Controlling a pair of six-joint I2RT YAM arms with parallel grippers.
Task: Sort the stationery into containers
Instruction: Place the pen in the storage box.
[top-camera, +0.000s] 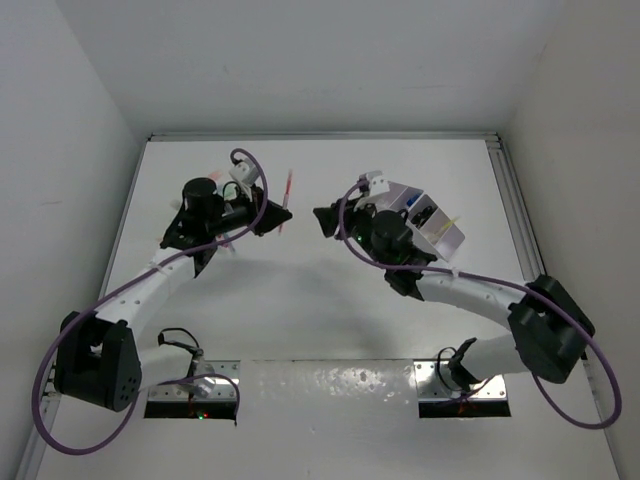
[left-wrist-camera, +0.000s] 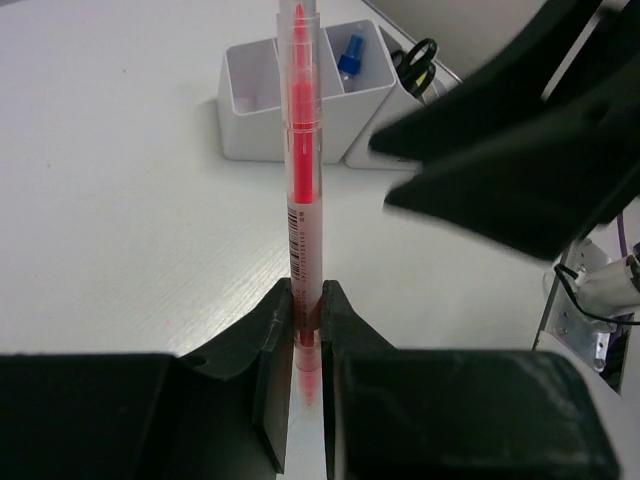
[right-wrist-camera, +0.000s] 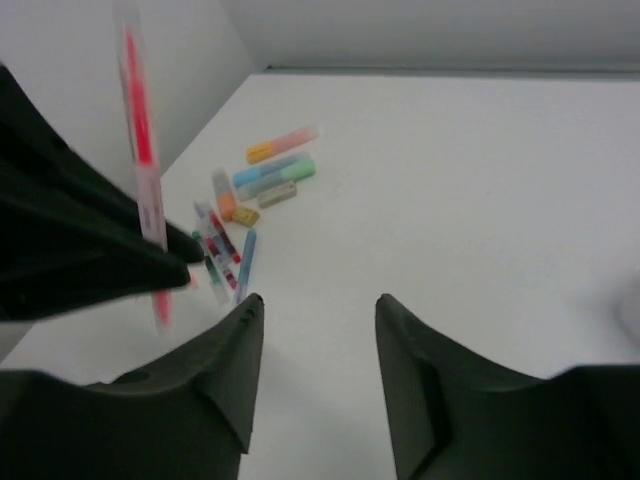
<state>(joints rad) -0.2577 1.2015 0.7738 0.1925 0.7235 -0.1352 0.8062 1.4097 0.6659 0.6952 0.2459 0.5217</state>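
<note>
The left gripper (left-wrist-camera: 307, 300) was clamped on the lower end of the thin red pen (left-wrist-camera: 302, 150), which stood upright, apart from the organiser (left-wrist-camera: 262, 135) (one compartment there held a blue-capped piece (left-wrist-camera: 351, 55), another black scissors (left-wrist-camera: 420, 62)). The right gripper (right-wrist-camera: 315, 312) stood open with nothing between its fingers, and the markers (right-wrist-camera: 272, 175) lay clustered on the table beyond it.

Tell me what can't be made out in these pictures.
- Left wrist: top of the red pen, cut off by the upper edge; right compartments of the organiser, behind the blurred right arm.
- Right wrist: the loose markers, blurred.
- Top: those markers, partly hidden under the left arm.
</note>
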